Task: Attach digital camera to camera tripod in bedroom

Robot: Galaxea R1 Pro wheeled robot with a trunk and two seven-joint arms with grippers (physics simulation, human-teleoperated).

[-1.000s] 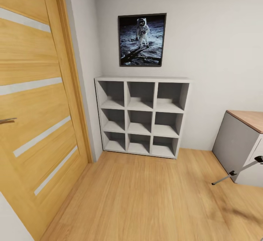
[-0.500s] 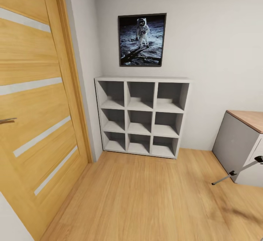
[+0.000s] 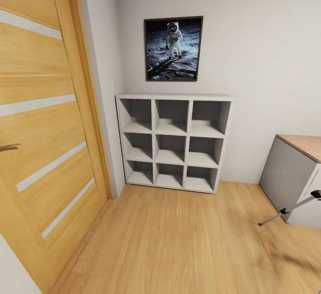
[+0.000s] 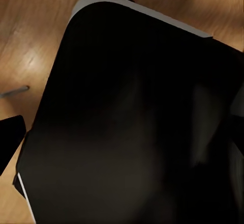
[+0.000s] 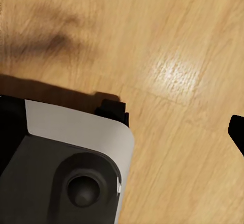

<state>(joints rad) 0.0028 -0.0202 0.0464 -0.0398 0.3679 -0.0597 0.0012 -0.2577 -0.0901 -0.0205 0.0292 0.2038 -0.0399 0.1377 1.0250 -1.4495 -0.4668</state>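
One thin silver leg of the camera tripod (image 3: pixel 287 209) slants in from the right edge of the head view, its black foot resting on the wood floor beside the desk; the rest of the tripod is cut off. The digital camera is out of view. In the left wrist view a black fingertip (image 4: pixel 9 138) pokes in at the frame edge over the floor, beside my dark body. In the right wrist view another black fingertip (image 5: pixel 237 132) sits at the frame edge above bare planks. Both sets of fingers stand wide apart with nothing between them.
Grey cubby shelves (image 3: pixel 173 141) stand against the back wall under an astronaut picture (image 3: pixel 173 48). A wooden door (image 3: pixel 44 120) runs along the left. A grey desk with a wood top (image 3: pixel 296 173) is at the right. My base (image 5: pixel 66 173) sits on the plank floor (image 3: pixel 178 240).
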